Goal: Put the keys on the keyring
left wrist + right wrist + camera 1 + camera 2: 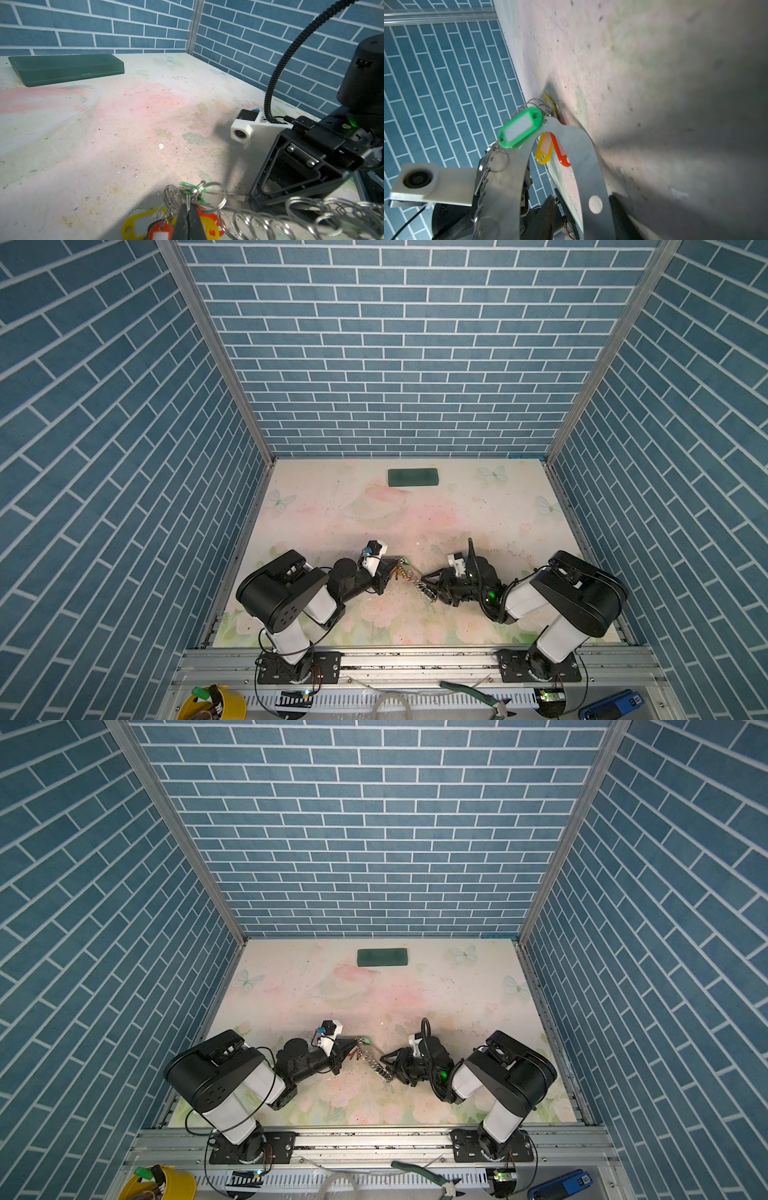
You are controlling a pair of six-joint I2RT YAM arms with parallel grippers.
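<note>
- Blue brick-pattern walls (395, 344) closed in a worn floral bench (415, 522), and my two arms were nose to nose low over its near half.
- My left end effector (187, 209) was pinched fully shut on something thin and silver in the tangle of rings. I could not tell whether it was a key or a split ring.
- My right end effector (428, 579) sat at the flat band of the keyring (591, 162). Its jaws stood partly open, not gripping the band. I could not tell whether they were moving.
- One keyring spanned the gap between my two end effectors, its fringe of split rings (301, 216) running toward my right one. I judged it was offered that way so the rings came within reach of my left fingertips.
- The keys (194, 190) were bunched right at my left fingertips, their coloured tags among the rings.
- I counted one green tag (520, 128), one red tag (160, 231), one orange tag (211, 227) and one yellow tag (544, 150). A second yellow edge possibly showed.
- One dark green case (413, 477) lay well beyond both end effectors, probably parked clear of the work.
</note>
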